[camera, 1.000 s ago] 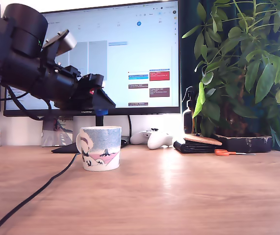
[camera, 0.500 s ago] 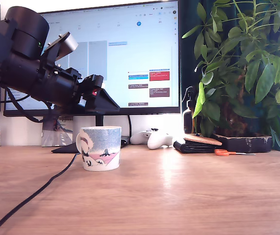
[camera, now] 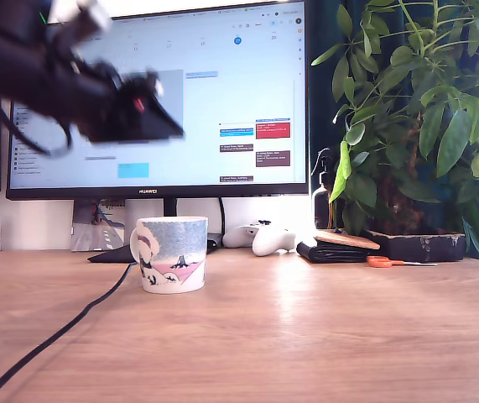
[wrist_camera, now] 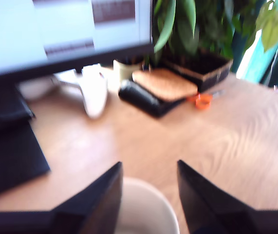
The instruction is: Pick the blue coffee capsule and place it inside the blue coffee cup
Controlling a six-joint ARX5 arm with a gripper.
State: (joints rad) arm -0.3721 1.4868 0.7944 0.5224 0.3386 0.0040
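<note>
Blue coffee cup (camera: pixel 169 253) stands upright on the wooden desk (camera: pixel 306 336) at lower left of centre in the exterior view, its interior not visible there; the wrist view shows only a blurred pale rim (wrist_camera: pixel 146 207) between the fingers, contents indeterminable, and the blue coffee capsule is not discernible in either view. Gripper (camera: pixel 159 117), motion-blurred, is at upper left of the exterior frame above the cup, before the monitor (camera: pixel 222 101); jaws apart with nothing between them. A black cable (camera: pixel 54 336) crosses the desk at lower left; a white game controller (camera: pixel 260 238), dark wallet (camera: pixel 331 250), orange scissors (camera: pixel 382 262) and potted plant (camera: pixel 415 126) occupy the right.
</note>
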